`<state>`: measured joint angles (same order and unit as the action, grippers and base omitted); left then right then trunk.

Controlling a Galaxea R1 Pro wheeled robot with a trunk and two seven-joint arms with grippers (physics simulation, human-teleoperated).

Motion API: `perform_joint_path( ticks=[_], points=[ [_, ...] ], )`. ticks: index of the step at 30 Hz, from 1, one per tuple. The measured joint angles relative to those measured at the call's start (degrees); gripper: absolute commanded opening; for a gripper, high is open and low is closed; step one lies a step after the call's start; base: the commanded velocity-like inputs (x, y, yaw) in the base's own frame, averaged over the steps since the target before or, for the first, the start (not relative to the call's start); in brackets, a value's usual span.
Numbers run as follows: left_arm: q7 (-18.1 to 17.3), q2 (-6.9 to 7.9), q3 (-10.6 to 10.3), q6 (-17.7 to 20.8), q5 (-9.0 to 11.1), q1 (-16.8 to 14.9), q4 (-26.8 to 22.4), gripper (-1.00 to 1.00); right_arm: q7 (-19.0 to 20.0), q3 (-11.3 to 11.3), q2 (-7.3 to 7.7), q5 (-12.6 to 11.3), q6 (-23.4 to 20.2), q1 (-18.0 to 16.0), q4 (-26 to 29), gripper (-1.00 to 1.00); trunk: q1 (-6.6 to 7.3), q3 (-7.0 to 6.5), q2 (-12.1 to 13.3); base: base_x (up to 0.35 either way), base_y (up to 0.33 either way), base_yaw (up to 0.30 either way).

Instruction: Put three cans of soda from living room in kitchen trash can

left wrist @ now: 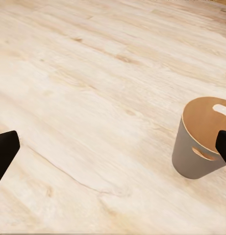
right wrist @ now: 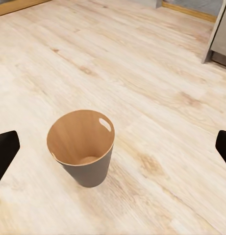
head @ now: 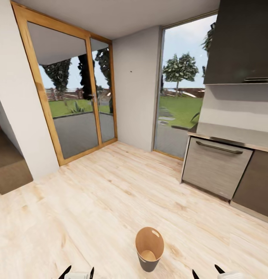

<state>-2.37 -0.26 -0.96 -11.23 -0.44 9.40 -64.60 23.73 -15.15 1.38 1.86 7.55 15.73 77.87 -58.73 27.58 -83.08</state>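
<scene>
Trash can (head: 149, 248): upright on plank floor (head: 91, 201), long axis vertical, mouth up, empty.
Left end effector (head: 78, 272): wide, holding nothing.
Right end effector (head: 208, 272): wide, holding nothing.

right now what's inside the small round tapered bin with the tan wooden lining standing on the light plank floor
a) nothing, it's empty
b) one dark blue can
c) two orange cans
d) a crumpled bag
a: the right wrist view looks down into the bin and shows only its bare tan wall and bottom, and the head view into the bin shows the same.
</scene>
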Motion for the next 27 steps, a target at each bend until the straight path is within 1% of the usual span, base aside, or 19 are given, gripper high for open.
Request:
perform_joint_path(
  ticks=[4,8,27],
  points=[
    [0.0,0.00,0.0,0.0,0.0,0.0,0.0,1.00,0.0,0.0,-0.04,0.0,0.0,0.0,0.0,1.00,0.00,0.00,0.0,-0.010,0.004,0.199],
    [0.0,0.00,0.0,0.1,-0.1,0.0,0.0,1.00,0.0,0.0,-0.05,0.0,0.0,0.0,0.0,1.00,0.00,0.00,0.0,-0.004,-0.094,0.231],
    [0.2,0.00,0.1,0.1,0.0,0.0,-0.1,1.00,0.0,0.0,-0.04,0.0,0.0,0.0,-0.4,1.00,0.00,-0.45,0.0,0.000,-0.258,0.248]
  ],
)
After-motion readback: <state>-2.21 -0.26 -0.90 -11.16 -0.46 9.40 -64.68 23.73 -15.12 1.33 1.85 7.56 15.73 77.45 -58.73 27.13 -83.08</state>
